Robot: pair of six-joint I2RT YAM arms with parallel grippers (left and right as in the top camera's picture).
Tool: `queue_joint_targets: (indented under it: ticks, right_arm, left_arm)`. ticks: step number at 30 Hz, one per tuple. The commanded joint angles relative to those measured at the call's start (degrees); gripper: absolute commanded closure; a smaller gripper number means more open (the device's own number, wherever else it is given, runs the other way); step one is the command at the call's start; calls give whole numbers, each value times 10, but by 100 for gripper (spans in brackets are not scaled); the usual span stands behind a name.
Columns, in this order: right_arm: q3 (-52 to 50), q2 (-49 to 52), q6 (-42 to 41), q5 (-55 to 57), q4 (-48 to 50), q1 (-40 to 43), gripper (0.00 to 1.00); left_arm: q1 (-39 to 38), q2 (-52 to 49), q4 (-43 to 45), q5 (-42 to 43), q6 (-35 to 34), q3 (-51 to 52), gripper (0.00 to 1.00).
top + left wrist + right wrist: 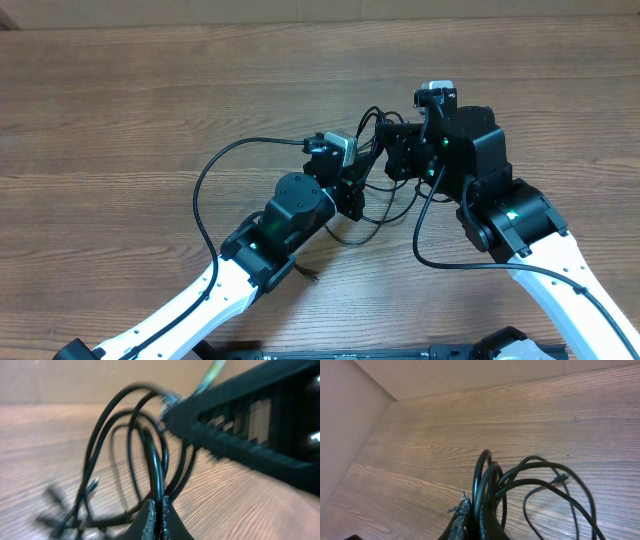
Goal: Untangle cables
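The cables [372, 125] form a clump of thin black loops hanging between my two grippers at the table's middle. My left gripper [355, 192] is shut on one black strand [155, 480], which runs up from between its pads [150, 520]. Loops of cable [131, 435] rise in front of it, and plug ends lie blurred on the wood at lower left. My right gripper [398, 160] is shut on a bunch of cable loops [485, 475] pressed between its pads [462, 515]. More strands [540, 482] fan out to the right, one ending in a small plug [561, 478].
The right arm's black body [250, 420] fills the upper right of the left wrist view, close to the loops. Thick arm wires curve over the wooden table [120, 100] at the left [205, 180] and right [425, 250]. A plain wall panel [345, 435] borders the table.
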State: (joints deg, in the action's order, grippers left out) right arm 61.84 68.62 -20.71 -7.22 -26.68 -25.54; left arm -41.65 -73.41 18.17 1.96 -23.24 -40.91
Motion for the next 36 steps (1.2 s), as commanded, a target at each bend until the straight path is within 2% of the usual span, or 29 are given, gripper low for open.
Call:
queue_joint_targets:
  ticks: [1,10,19,21,22,23,24,27,30,36]
  right_arm:
    - [20,-3,22,0,4,2,96]
    - [20,-3,29,1,2,2,96]
    - [20,-3,30,1,2,2,96]
    - [20,-3,30,0,2,2,96]
    - [20,-3,30,0,2,2,96]
    - [20,-3,30,0,2,2,96]
    - [20,-3,30,0,2,2,96]
    - [20,-3,30,0,2,2,96]
    - [20,-3,30,0,3,2,96]
    - [20,-3,30,-1,2,2,96]
  left_arm:
    - [0,-1,-32,-63,-4,-4,96]
    - [0,-1,-49,-104,-26,-4,96]
    - [0,-1,-43,-90,-32,-4,96]
    - [0,-1,-34,-64,-39,-4,86]
    - [0,-1,-24,-45,-39,-4,73]
    - [0,-1,-17,-34,-39,-4,65]
    - [0,-1,-7,-16,-39,-4,51]
    - [0,-1,8,15,-39,-4,30]
    - [0,-1,14,32,-39,-4,24]
    - [0,-1,13,39,-39,-4,25]
